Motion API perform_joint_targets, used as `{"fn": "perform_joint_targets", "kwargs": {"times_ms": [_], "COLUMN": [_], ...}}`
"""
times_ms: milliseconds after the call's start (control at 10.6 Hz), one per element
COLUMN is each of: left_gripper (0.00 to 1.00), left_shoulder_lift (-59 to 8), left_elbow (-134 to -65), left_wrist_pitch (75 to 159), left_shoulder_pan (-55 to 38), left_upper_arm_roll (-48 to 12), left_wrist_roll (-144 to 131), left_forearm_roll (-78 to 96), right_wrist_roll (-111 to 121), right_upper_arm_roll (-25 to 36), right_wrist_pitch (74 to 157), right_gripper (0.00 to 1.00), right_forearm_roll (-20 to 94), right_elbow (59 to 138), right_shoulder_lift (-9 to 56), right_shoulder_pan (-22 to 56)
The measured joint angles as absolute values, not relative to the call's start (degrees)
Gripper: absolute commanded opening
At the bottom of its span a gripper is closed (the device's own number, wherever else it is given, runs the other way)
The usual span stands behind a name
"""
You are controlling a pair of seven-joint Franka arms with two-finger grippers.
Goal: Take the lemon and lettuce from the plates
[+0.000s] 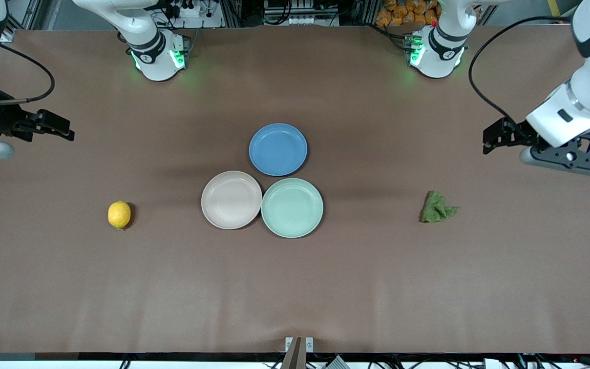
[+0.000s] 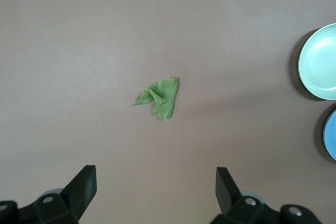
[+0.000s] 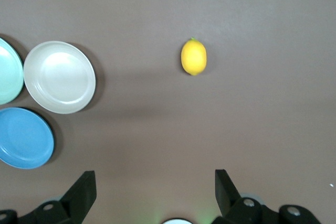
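The yellow lemon [image 1: 119, 214] [image 3: 193, 57] lies on the bare table toward the right arm's end, beside no plate. The green lettuce [image 1: 437, 207] [image 2: 161, 97] lies on the table toward the left arm's end. The beige-pink plate [image 1: 231, 199] [image 3: 59, 77] and the mint plate [image 1: 292, 207] [image 2: 319, 61] sit side by side mid-table, both empty. My right gripper [image 1: 68, 129] [image 3: 155, 178] hangs open above the table at its end, apart from the lemon. My left gripper [image 1: 490, 139] [image 2: 156, 174] hangs open above the table near the lettuce, holding nothing.
An empty blue plate [image 1: 278, 149] [image 3: 23, 137] sits close to the two other plates, farther from the front camera. Both arm bases [image 1: 159, 56] stand along the table's back edge. A small bracket [image 1: 298, 346] sits at the front edge.
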State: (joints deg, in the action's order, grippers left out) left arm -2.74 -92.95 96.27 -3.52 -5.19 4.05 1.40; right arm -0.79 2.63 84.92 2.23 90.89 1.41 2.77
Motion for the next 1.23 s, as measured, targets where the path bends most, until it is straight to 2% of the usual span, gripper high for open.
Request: {"fn": "perform_joint_targets", "kwargs": {"times_ms": [377,943,1226], "left_gripper": [1.0,1.0,1.0], "left_shoulder_lift": [-0.8,4.9,5.4], "left_elbow": [-92.3,-92.1,-91.6], "left_wrist_pitch": [91.9,89.0,89.0], "left_shoulder_pan": [-2.8,-2.9,-2.8], "left_upper_arm_roll": [-5.0,-5.2,-5.2], "left_wrist_roll": [4.0,1.9,1.9], "left_forearm_roll": [1.4,1.4,1.4], "right_wrist_roll": [-0.8,-0.8,-0.7], "right_upper_arm_roll": [2.7,2.7,2.7], "right_wrist_pitch": [83.8,84.0,84.7], "right_gripper": [1.0,1.0,1.0], "right_forearm_roll": [1.3,1.0,-0.1], "right_elbow": [91.3,91.2,90.3], "right_shoulder_lift": [-0.5,-1.1,-1.2], "right_shoulder_pan": [2.8,3.2,4.2]}}
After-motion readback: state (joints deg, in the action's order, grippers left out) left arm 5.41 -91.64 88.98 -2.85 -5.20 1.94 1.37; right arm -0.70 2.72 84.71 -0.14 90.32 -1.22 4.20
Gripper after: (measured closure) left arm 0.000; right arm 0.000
